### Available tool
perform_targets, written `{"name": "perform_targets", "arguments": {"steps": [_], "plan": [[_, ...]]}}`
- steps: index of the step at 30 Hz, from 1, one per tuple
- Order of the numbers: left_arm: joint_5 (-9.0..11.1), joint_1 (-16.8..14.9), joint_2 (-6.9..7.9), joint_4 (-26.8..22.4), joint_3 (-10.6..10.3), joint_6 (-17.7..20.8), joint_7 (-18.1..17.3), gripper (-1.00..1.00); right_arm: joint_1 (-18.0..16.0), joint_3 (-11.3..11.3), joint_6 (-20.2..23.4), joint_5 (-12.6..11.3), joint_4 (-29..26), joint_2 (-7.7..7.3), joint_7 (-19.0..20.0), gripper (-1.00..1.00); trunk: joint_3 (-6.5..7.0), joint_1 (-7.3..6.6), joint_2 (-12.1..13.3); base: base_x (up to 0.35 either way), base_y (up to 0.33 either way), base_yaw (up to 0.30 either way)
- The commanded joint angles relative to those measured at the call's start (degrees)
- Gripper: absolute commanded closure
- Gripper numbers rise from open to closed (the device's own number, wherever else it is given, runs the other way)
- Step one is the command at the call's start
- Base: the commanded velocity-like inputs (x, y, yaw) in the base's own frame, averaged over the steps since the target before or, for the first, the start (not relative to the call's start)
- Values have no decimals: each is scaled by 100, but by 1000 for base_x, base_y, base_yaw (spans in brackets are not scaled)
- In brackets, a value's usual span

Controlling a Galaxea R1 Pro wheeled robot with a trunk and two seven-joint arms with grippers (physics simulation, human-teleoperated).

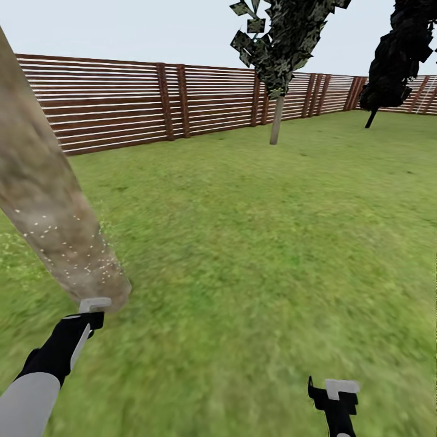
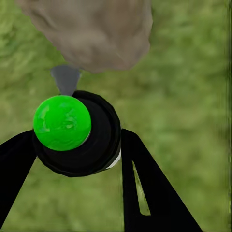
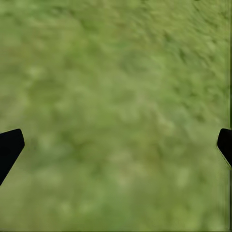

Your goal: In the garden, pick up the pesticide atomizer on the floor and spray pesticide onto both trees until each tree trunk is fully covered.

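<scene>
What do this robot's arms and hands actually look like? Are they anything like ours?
Not much like ours. The left arm is a smooth pale grey tube that turns into a black wrist section. The left hand ends in a light grey tip. Up close its fingers are flat black blades, one with a narrow slot. The right hand is black and angular with a similar pale grey piece. No cables or markings show.

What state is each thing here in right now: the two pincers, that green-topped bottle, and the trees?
Left pincer: shut on the atomizer.
Atomizer: held, grey nozzle aimed at the near trunk.
Right pincer: open, empty, over grass.
Near tree trunk: lower part dotted with white specks, upper part bare.
Pesticide: white specks on the near trunk.
Far tree: trunk shows no specks.
</scene>
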Motion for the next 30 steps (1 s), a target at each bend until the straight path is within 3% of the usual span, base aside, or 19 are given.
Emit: {"name": "perform_targets", "arguments": {"steps": [1,5,13,15,16,19,20,21,22,24,25,26,27,28,30], "plan": [[-3,0,0,0,-2,0,0,100,0,0,0,0,0,1,0,-100,0,0,0,120,-251,0],[-3,0,0,0,1,-1,0,100,0,0,0,0,0,6,0,-100,0,0,0,17,-257,37],[10,0,15,50,-3,-16,-91,100,0,0,0,0,0,7,0,-100,0,0,0,-319,-39,116],[12,37,17,71,-6,-173,-238,100,0,0,0,0,0,6,-1,-100,0,0,0,-346,0,1],[7,107,19,70,-13,-367,-498,100,0,0,0,0,0,2,-1,-100,0,0,0,-346,0,0],[-40,368,135,66,-21,-704,-1903,100,0,0,11,3,4,1,27,-100,0,0,0,-346,0,0],[-60,473,231,72,-45,-868,-2413,100,0,1,14,10,6,7,43,-100,0,0,0,-346,0,0],[-78,538,431,76,-78,-1100,-3144,100,-2,83,16,44,5,21,150,-100,0,0,0,-346,0,0],[-163,555,646,74,-95,-1210,-3821,100,-5,432,17,250,-12,36,464,-100,0,0,0,-346,0,0],[-646,542,880,71,-102,-1282,-4730,100,-10,1129,99,746,-88,52,1054,-100,0,0,0,-346,0,0],[-979,537,918,71,-103,-1303,-5045,100,-41,1254,221,841,-129,58,1229,-100,0,0,0,-346,0,0],[-1710,533,955,62,-101,-1460,-5636,100,-198,1390,496,948,-184,72,1783,-100,0,0,0,-346,0,0],[-2441,539,954,66,-103,-1901,-6326,100,-531,1460,659,1031,-274,104,2981,-100,0,0,0,-342,0,0],[-2756,549,944,68,-101,-2110,-6676,100,-694,1477,698,1085,-403,112,3767,-100,0,0,0,-339,0,0],[-3140,562,891,74,-117,-2301,-7249,100,-840,1488,727,1143,-931,135,5168,-100,0,0,0,-337,0,0]]}}
